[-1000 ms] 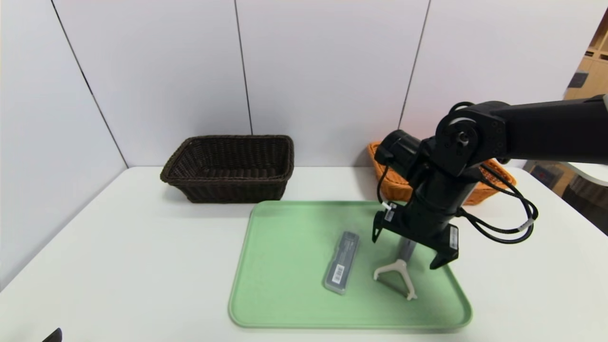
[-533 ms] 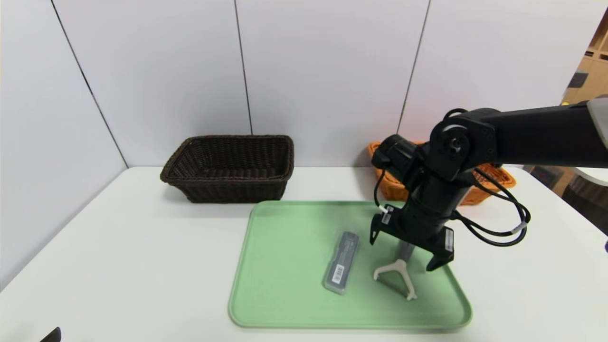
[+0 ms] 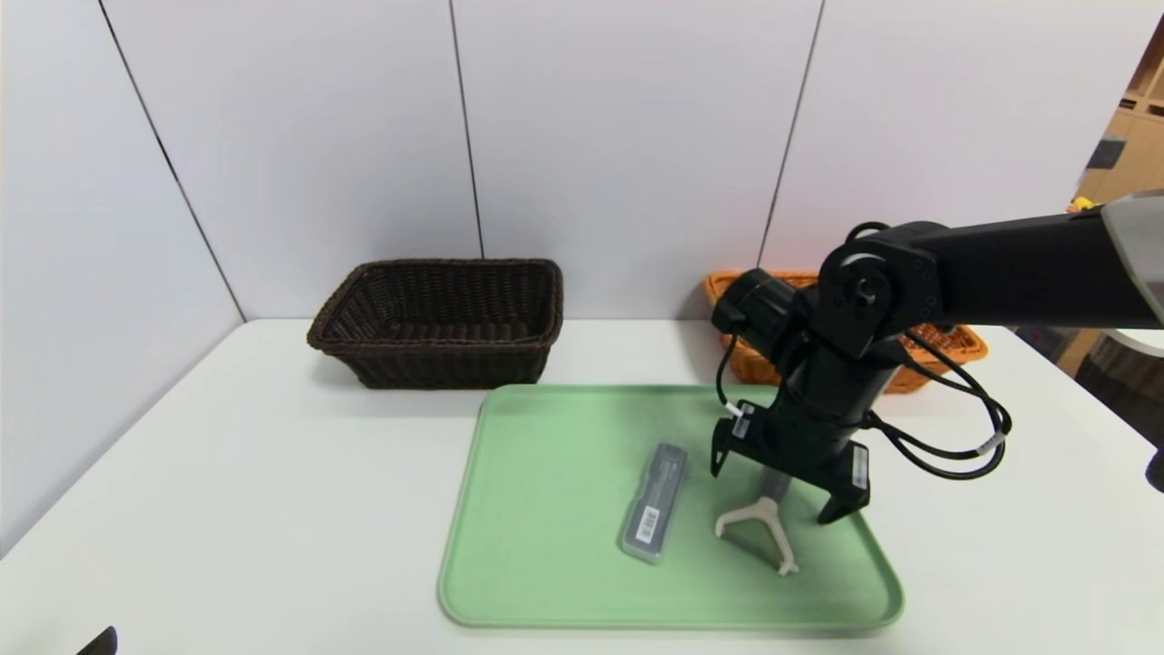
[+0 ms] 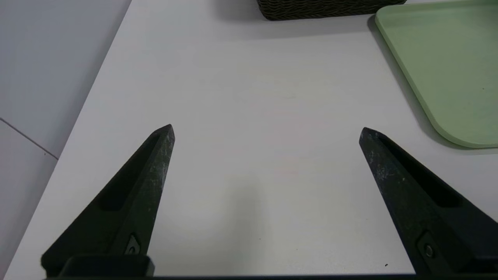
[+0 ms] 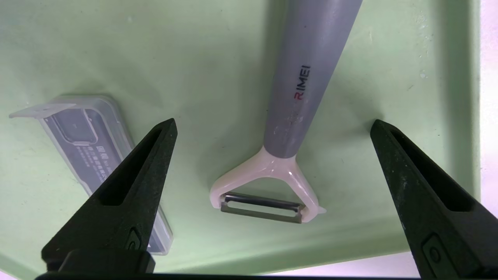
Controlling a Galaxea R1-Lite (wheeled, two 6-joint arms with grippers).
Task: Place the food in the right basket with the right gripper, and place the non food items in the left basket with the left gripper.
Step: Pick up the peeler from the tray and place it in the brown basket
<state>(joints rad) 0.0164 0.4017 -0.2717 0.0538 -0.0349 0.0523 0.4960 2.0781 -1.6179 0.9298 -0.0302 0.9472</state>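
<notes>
Two wicker baskets stand on the white surface (image 3: 273, 473): one dark brown basket (image 3: 441, 320) at ten o'clock from the tray, one orange basket (image 3: 946, 350) at one o'clock, partly hidden. One green tray (image 3: 546, 546) holds two items: one clear plastic case (image 3: 654, 501) and, at three o'clock from it, one grey-handled peeler (image 3: 759, 526). Two black robot claws appear: the right claw (image 3: 789, 482) over the tray and the left claw (image 4: 266, 130) in its own wrist view.

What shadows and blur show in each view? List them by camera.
Head view: the right gripper casts a soft shadow on the green tray, and the peeler is slightly soft. Right wrist view: the peeler's lettering is sharp, with a dark shadow beside the handle. Left wrist view: the left gripper leaves a faint shadow on the white table.
</notes>
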